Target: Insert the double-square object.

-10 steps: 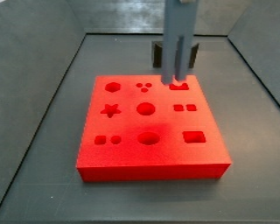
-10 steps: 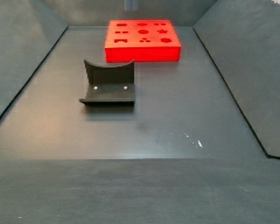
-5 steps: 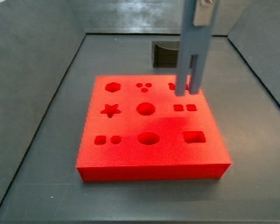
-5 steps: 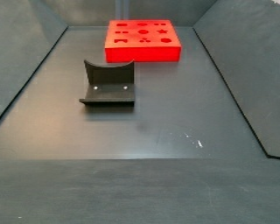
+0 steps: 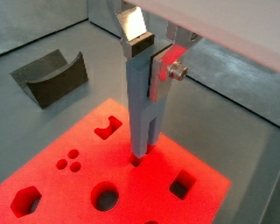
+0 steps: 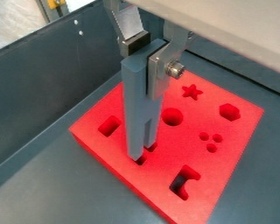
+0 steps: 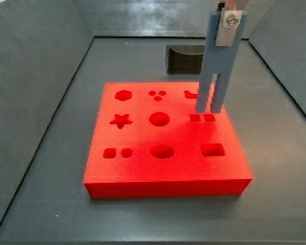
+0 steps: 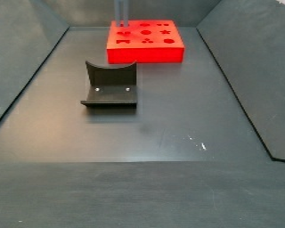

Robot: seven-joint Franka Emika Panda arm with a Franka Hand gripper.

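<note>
My pincer [image 5: 145, 54] is clenched on the upper end of the long, slim grey-blue double-square bar [image 5: 145, 109], one flat silver finger plate [image 5: 136, 26] pressed to each side of it; both wrist views show this grip [image 6: 143, 48]. The bar hangs upright over the flat red board with shaped holes [image 5: 201, 162], and its lower tip hovers just above the board's top face, at a small paired-square hole; the tip has not entered it yet.

In a side view the bar [image 7: 216, 77] stands over the board [image 7: 168, 177], its foot by the two little square holes, and only the lowest bit of my pincer [image 7: 229, 19] shows at the frame's upper edge.

The dark grey U-shaped block [image 8: 109, 86] rests on the dark bench [image 8: 157, 151], well apart from the board [image 8: 145, 49].

I can read no writing or labels anywhere.
</note>
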